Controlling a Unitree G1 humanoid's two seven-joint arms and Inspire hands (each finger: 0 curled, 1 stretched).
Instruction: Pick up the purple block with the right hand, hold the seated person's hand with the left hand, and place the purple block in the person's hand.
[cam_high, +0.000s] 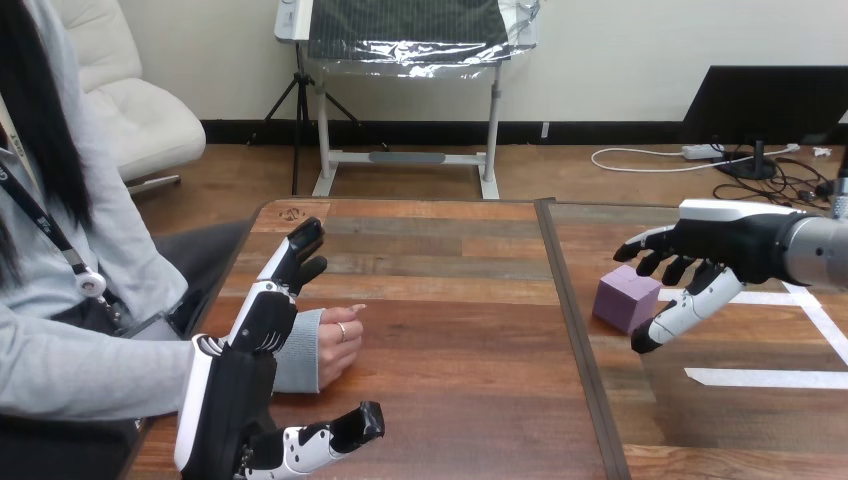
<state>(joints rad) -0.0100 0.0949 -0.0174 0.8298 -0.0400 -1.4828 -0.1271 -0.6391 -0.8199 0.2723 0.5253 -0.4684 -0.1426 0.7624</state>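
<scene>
The block (626, 300) sat on the table's (460, 400) right half, near the middle seam, touching nothing. It looked a light, rigid cube with flat sides, so pinching two opposite faces would likely serve. The right hand (715, 250) hung just beside it, fingers loosely spread, holding nothing. Tape (765, 377) strips lay toward the right edge. Near the left edge the left hand (245, 385) reached over the wrist of the person's hand (335, 347), fingers straight, not curled round it.

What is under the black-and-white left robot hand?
The person's hand, grey-cuffed, rests on the brown wooden table, its wrist beneath the left robot hand. The wrist is covered, so contact cannot be seen.
</scene>
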